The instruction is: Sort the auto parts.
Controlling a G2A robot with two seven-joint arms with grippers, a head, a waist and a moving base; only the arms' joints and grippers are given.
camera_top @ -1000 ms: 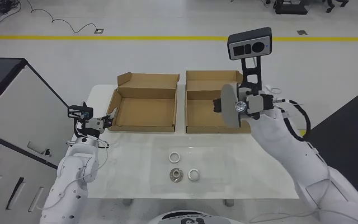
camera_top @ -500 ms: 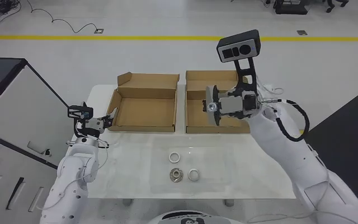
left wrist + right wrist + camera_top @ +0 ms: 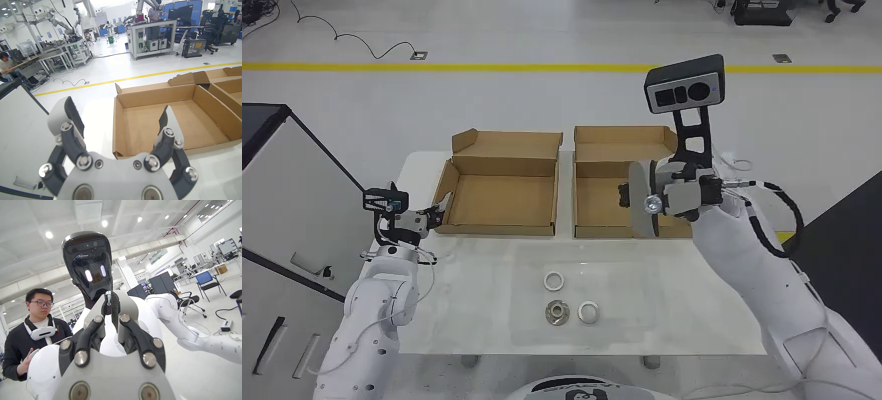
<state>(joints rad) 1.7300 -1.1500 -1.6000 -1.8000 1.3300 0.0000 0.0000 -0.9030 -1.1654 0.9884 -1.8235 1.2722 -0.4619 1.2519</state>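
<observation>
My right gripper [image 3: 642, 203] hangs raised over the front of the right cardboard box [image 3: 602, 212], turned upward, and is shut on a small threaded metal part [image 3: 108, 297] that glints at its fingertips [image 3: 651, 203]. My left gripper [image 3: 117, 110] stands open with nothing in it at the table's left edge, just outside the left cardboard box [image 3: 170, 121], which is bare inside [image 3: 500, 200]. On the white table [image 3: 492, 280] in front of the boxes lie a white ring [image 3: 555, 281], a metal hub [image 3: 558, 312] and a second white ring [image 3: 588, 312].
Both boxes sit side by side at the back of the table with their lids folded back. A grey cabinet [image 3: 282, 190] stands to the left of the table. A person [image 3: 37, 321] stands behind the robot.
The right gripper, holding the small metal part, swung left over the right box and then back to the right and slightly lower. The left arm has not moved.
</observation>
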